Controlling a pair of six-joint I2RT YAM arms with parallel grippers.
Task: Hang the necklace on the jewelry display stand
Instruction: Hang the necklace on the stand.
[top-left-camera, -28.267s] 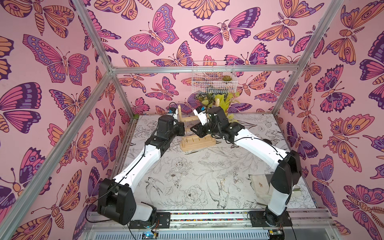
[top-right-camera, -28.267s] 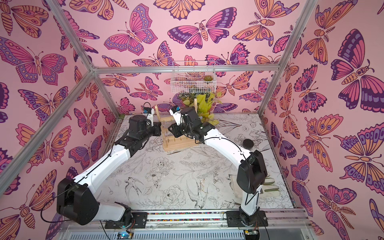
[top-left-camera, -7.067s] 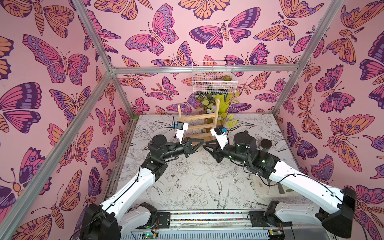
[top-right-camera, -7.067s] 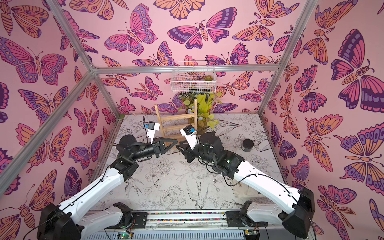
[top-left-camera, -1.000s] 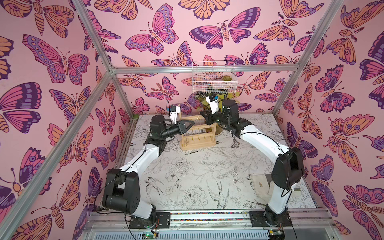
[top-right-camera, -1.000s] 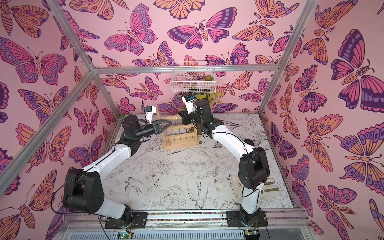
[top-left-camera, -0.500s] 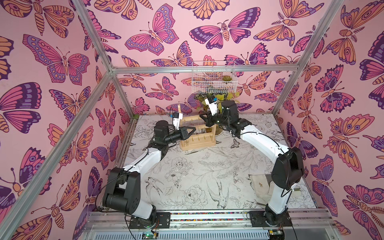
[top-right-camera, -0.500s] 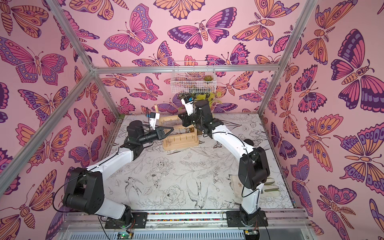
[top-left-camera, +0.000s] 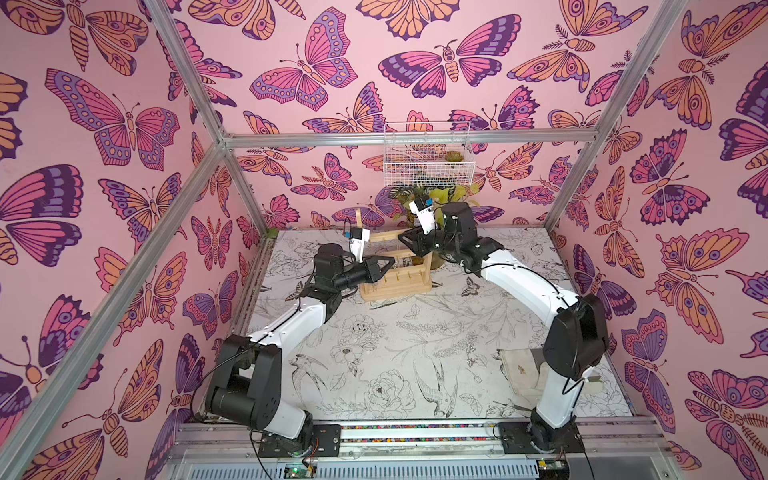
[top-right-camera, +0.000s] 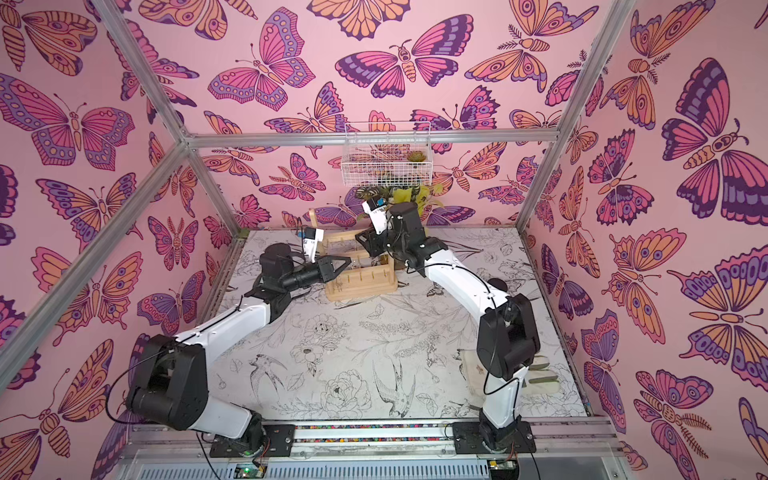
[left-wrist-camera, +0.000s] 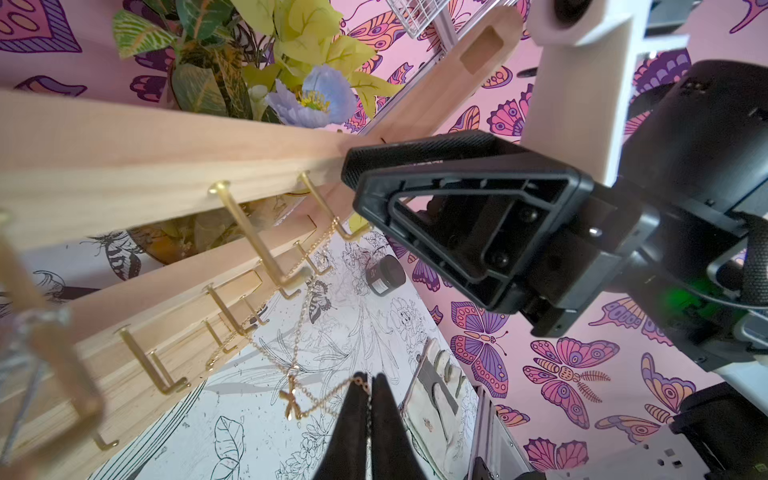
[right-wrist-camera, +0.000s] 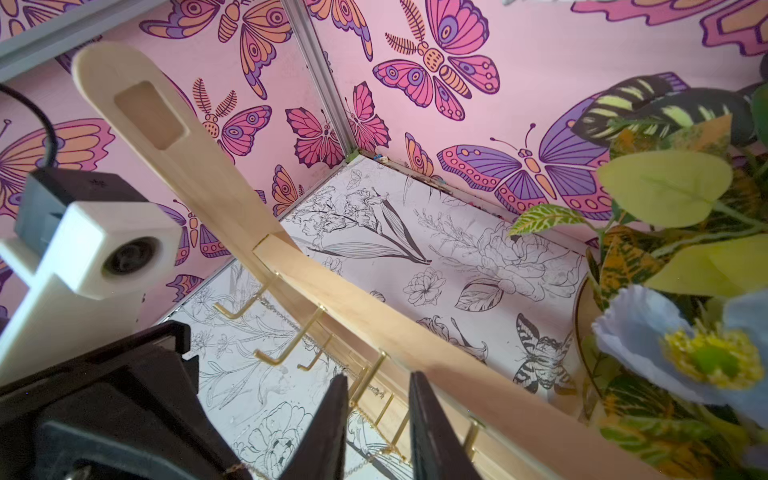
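- Necklace (left-wrist-camera: 300, 332): fine gold chain draped over two gold hooks (left-wrist-camera: 286, 274) toward the right end of the top crossbar (left-wrist-camera: 145, 158), sagging from there past a small cross pendant (left-wrist-camera: 289, 401) to the left gripper (left-wrist-camera: 370, 386); another strand visible by the hooks of the middle crossbar (left-wrist-camera: 174, 291), same chain or not impossible to tell.
- Jewelry display stand (top-left-camera: 399, 289): upright at the far middle of the table (top-left-camera: 395, 353), just in front of the potted plant (left-wrist-camera: 249, 62), base flat on it in both top views.
- Left gripper: fingers clenched on the low end of the chain, pinched right at the tips; placed on the near side of the stand, left of its middle and lower than the top crossbar.
- Right gripper (right-wrist-camera: 379, 376): fingers parted, grasping nothing, one hook and a stretch of chain framed in the gap; held close to the top crossbar's middle, contact with the wood not resolvable.
- Step in hand, as judged: the hanging itself, well advanced, with chain caught on the hooks, right fingers off it, and left fingers holding the free end out toward the near left.
- Next move, as judged: keep the left gripper still while the right gripper comes down to the near side of the stand, beside the left one, and closes.
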